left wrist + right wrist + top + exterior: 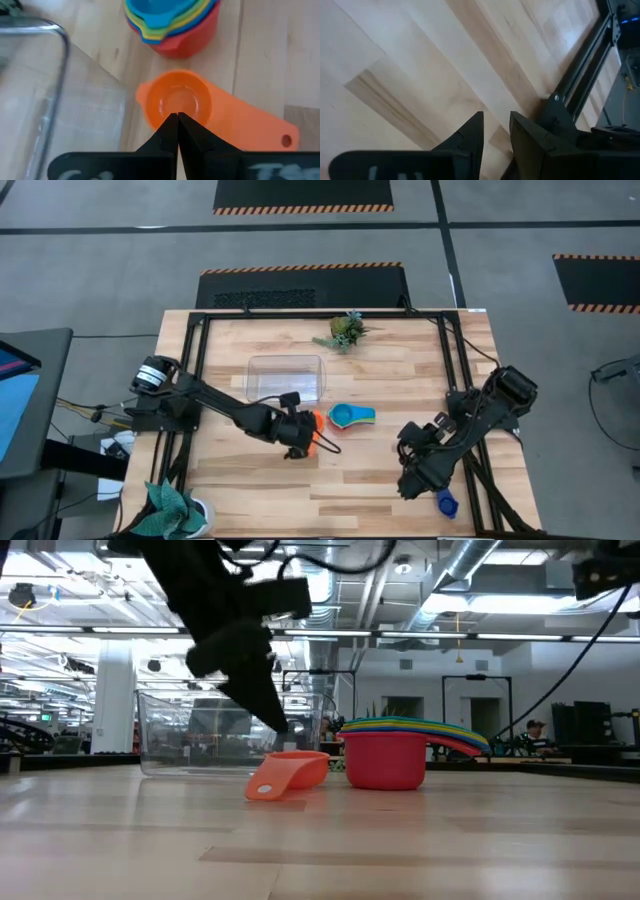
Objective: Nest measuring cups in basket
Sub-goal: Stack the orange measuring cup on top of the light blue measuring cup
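An orange measuring cup (317, 423) (290, 775) (180, 102) sits on the table, its bowl opening up and its flat handle (260, 130) pointing toward the near edge. My left gripper (300, 430) (283, 725) (177, 119) is shut and hovers just above the bowl's rim; the low view shows a gap between them. To the cup's right, a red cup holds yellow, green and blue cups nested in a stack (350, 417) (385, 760) (170, 25). The clear basket (285, 377) (200, 730) (50, 90) stands behind. My right gripper (407, 486) (496, 120) is open over bare wood.
One blue cup (447, 502) lies at the near right, beside my right arm. A green plant sprig (345, 330) lies near the far edge, and a teal-leaved plant (170, 505) at the near left corner. A black frame rail (580, 95) borders the table's right side.
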You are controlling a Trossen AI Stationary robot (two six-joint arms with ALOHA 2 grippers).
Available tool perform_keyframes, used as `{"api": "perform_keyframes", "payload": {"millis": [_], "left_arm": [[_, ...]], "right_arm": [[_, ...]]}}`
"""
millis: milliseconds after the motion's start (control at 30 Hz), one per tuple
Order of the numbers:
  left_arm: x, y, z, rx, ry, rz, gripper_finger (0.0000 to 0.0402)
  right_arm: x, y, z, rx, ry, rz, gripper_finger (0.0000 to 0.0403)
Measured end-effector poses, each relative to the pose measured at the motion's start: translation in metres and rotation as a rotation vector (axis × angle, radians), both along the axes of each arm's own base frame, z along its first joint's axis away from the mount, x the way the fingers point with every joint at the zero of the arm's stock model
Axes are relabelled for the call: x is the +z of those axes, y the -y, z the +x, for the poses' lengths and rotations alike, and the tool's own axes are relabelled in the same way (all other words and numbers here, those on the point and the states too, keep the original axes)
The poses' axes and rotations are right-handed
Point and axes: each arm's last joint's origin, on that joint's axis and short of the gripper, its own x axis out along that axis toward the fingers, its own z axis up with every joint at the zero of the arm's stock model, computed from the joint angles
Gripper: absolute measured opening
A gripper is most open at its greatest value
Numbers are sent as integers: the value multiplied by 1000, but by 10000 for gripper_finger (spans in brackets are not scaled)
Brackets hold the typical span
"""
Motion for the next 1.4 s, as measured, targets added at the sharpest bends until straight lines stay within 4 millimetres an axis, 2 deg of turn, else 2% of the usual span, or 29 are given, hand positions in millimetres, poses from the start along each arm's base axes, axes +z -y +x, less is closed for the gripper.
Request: {"api": "perform_keyframes", "payload": {"millis": [300, 433, 533, 600, 767, 933, 1033, 1167, 1267, 1400], "left_arm": [[-34, 1, 9, -10, -81, 98, 0], [-39, 8, 7, 16, -92, -45, 0], [-27, 19, 11, 43, -68, -167, 0], [-17, 27, 14, 26, -74, -180, 0], [12, 43, 20, 9, -46, -82, 0], [33, 50, 20, 4, -64, 22, 0], [40, 43, 9, 53, -145, 220, 0], [43, 15, -8, 187, -282, 454, 0], [41, -10, -11, 254, -383, 491, 0], [31, -37, -13, 246, -513, 504, 0]], "right_arm": [[-11, -1, -2, 8, 25, 25, 116], [-11, -3, -3, 18, 21, 23, 116], [-11, -3, -4, 20, 19, 22, 116], [-11, -3, -4, 20, 22, 25, 116], [-11, -3, -4, 20, 21, 24, 116], [-12, -6, -5, 33, 32, 34, 116], [-13, -9, -5, 41, 50, 49, 116], [-14, -13, -4, 51, 84, 70, 116], [-15, -13, -2, 64, 111, 70, 116], [-15, -13, -2, 65, 115, 69, 116]]}}
